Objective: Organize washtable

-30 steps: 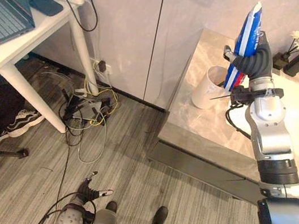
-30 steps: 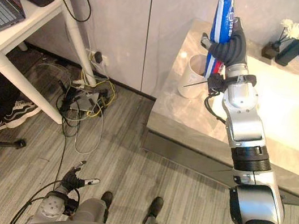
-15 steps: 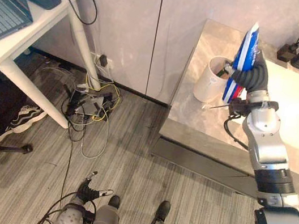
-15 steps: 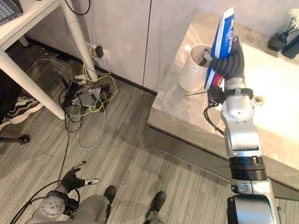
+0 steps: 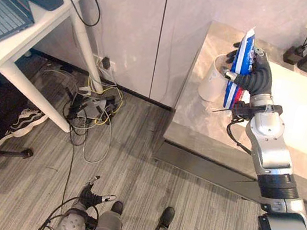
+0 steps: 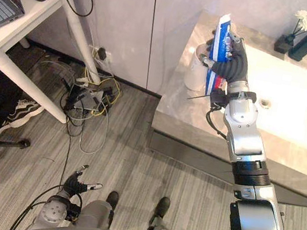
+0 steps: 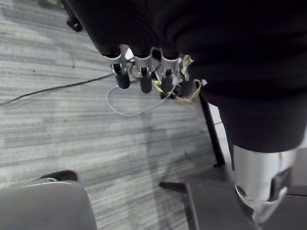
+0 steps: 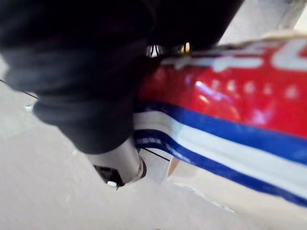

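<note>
Toothpaste tube [image 5: 242, 62], blue, white and red, is roughly upright in my right hand [image 5: 258, 78], fingers half open. It's above the marble counter [image 5: 196, 125], right by the white cup [image 5: 208, 86] — lower end maybe at the rim, hard to tell. Left hand [image 5: 91, 198] is down beside my leg — fingers relaxed.
</note>
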Controlling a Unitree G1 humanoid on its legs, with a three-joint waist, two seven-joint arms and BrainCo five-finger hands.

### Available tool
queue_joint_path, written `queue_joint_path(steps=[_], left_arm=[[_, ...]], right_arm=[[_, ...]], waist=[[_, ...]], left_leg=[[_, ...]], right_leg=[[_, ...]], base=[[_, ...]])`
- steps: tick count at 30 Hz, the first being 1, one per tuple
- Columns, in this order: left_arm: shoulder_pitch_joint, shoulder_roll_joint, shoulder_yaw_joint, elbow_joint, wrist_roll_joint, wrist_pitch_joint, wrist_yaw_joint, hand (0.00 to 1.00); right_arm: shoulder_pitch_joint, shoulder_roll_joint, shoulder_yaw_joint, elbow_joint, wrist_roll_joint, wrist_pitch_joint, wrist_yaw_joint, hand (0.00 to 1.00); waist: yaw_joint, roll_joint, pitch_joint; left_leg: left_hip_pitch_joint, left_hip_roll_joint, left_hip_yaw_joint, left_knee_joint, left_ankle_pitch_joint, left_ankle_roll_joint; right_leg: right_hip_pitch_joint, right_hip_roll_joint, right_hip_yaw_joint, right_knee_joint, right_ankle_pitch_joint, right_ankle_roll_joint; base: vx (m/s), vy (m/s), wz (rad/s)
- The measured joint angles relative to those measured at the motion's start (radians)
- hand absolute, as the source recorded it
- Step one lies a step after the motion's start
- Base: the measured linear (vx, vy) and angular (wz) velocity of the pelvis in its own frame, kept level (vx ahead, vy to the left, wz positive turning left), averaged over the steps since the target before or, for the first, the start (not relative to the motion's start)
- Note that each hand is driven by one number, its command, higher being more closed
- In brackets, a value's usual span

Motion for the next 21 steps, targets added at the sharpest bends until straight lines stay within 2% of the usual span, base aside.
queue_joint_path(steps=[4, 5, 21], left_arm=[[0.0, 0.0, 0.0, 0.0, 0.0, 0.002, 0.0, 0.0], [0.0, 0.0, 0.0, 0.0, 0.0, 0.002, 0.0, 0.0], [0.0, 0.0, 0.0, 0.0, 0.0, 0.003, 0.0, 0.0]], right_arm=[[0.001, 0.017, -0.008, 0.0, 0.0, 0.0, 0.0, 0.0], [0.003, 0.033, -0.022, 0.0, 0.0, 0.0, 0.0, 1.0], [0.038, 0.039, -0.028, -0.034, -0.001, 0.004, 0.0, 1.0]], waist=[[-0.001, 0.0, 0.0], [-0.001, 0.0, 0.0], [-0.001, -0.003, -0.002]], left_leg=[[0.0, 0.0, 0.0, 0.0, 0.002, -0.001], [0.0, 0.0, 0.0, 0.0, 0.002, -0.002], [0.001, 0.0, 0.0, 0.0, 0.002, -0.001]], right_leg=[[0.0, 0.0, 0.0, 0.0, 0.0, 0.0], [0.0, 0.0, 0.0, 0.0, 0.0, 0.0], [0.0, 0.0, 0.0, 0.0, 0.0, 0.0]], base=[[0.0, 0.0, 0.0], [0.0, 0.0, 0.0], [0.0, 0.0, 0.0]])
